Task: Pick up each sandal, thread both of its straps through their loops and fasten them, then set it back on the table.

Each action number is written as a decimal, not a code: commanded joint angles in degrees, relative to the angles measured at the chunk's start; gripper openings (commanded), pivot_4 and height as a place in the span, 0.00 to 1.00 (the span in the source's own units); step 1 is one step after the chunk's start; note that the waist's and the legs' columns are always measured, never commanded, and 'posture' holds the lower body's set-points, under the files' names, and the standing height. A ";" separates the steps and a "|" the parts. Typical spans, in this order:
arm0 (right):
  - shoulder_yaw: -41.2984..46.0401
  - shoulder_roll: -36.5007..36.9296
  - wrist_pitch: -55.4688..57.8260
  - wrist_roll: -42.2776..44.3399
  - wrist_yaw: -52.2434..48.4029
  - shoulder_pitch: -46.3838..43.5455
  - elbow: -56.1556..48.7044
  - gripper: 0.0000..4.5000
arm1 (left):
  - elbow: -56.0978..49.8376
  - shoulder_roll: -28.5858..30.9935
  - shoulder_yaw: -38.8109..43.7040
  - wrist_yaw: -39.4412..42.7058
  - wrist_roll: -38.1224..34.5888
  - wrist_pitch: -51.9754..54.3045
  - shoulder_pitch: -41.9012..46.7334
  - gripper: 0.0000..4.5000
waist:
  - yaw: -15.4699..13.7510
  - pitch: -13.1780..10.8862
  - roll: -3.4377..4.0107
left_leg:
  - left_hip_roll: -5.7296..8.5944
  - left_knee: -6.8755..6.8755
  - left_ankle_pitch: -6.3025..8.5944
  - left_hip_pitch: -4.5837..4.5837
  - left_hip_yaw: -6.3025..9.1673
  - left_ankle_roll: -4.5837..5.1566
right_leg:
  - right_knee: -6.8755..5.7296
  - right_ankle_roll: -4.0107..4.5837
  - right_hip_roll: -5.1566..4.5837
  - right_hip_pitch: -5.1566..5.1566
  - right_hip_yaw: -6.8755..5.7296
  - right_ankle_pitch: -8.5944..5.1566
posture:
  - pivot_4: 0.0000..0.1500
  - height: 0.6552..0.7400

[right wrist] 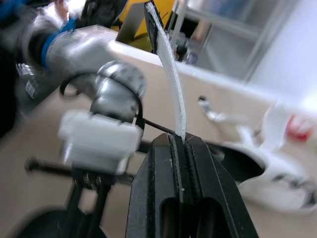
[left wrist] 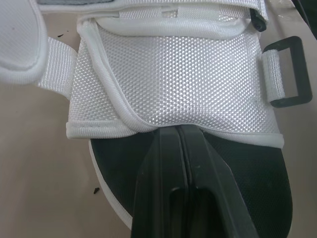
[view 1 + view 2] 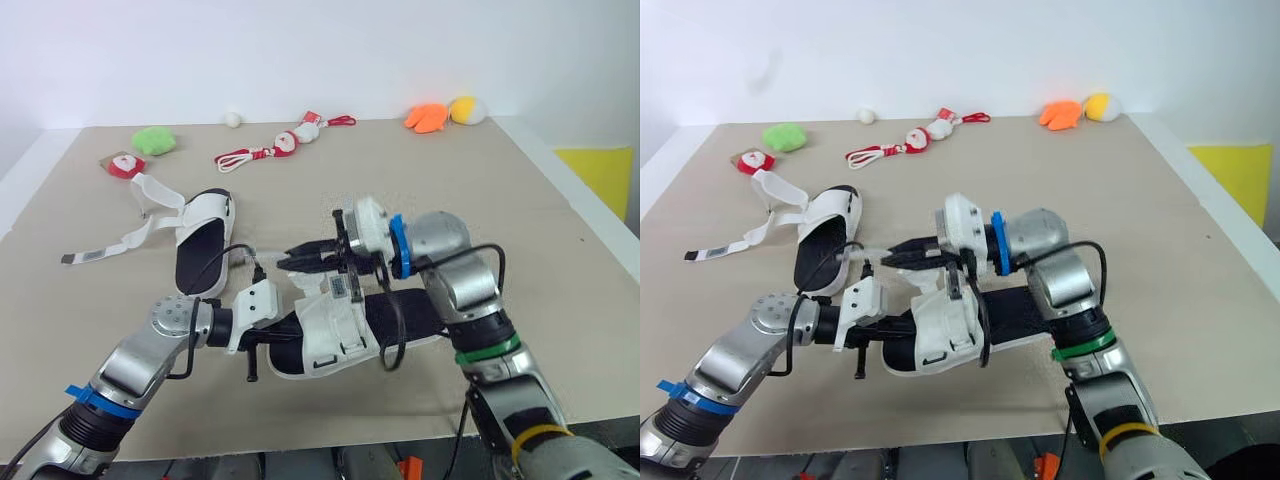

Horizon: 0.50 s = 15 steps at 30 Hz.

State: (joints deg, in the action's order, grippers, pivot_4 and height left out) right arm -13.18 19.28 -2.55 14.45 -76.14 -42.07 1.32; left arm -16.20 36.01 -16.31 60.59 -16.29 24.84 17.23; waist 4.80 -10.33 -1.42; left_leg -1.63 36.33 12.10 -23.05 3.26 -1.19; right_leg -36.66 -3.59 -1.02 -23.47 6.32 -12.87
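Step in hand: threading a strap on sandal 1 of 2. The near sandal (image 3: pixel 330 338) is at the table's (image 3: pixel 560 260) front, center. L gripper (image 2: pixel 179 132) is closed on its mesh upper, steadying it. R gripper (image 1: pixel 179 140) pinches the strap (image 1: pixel 171 74), pulled taut. Next, probably: feed the strap end thru the black loop (image 2: pixel 287 72) w/o slipping. 2nd sandal (image 3: pixel 205 240) lies back-left, straps loose.

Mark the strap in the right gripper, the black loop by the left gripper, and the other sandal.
strap (image 1: pixel 175 94), right wrist view, mid-length on its white webbing.
black loop (image 2: pixel 302 74), left wrist view, its outer bar, on the held sandal (image 3: pixel 330 325).
other sandal (image 3: pixel 200 258), left eye view, the black footbed.
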 commanded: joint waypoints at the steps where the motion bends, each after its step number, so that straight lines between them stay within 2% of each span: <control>1: 0.49 -1.65 -20.29 -0.21 -1.93 0.27 0.43 0.01 | 2.39 0.97 -1.62 0.19 1.67 1.06 -1.13 0.00 | -0.05 0.00 -0.01 | 0.00 0.00 0.00 0.01 0.01 0.00 | -0.04 0.03 0.01 0.00 0.00 -0.02 | 1.00 1.00; 7: -3.24 -0.15 -43.54 -0.25 -6.78 -0.32 4.39 0.01 | 2.58 1.17 -1.77 0.55 1.72 0.90 -0.98 0.00 | -0.24 -0.01 -0.02 | 0.00 0.00 0.00 0.04 0.01 0.00 | -0.12 0.17 0.01 0.03 -0.01 -0.10 | 1.00 1.00; 11: -8.44 3.98 -56.24 0.28 -10.24 -0.07 6.62 0.01 | 2.63 1.27 -1.74 0.82 1.79 0.89 -0.96 0.00 | -0.29 -0.01 -0.02 | 0.00 -0.01 0.00 0.12 0.03 0.00 | -0.26 0.26 0.01 0.05 -0.01 -0.20 | 1.00 1.00; 15: -12.16 6.77 -65.08 -2.44 -8.30 -1.07 10.21 0.01 | 2.65 1.09 -1.83 0.79 1.78 1.02 -0.78 0.00 | -0.28 -0.02 -0.03 | -0.01 -0.05 0.01 0.40 0.00 0.01 | -0.36 0.60 0.01 0.22 0.00 -0.40 | 1.00 1.00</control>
State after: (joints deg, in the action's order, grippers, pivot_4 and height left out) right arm -24.96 25.67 -64.13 12.61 -85.60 -41.47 10.97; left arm -15.36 36.13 -16.49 61.38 -16.28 24.69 17.62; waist 4.51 -10.35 -1.45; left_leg -1.64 36.28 12.10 -22.54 3.24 -1.18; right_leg -37.07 -2.92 -1.02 -23.19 6.32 -13.30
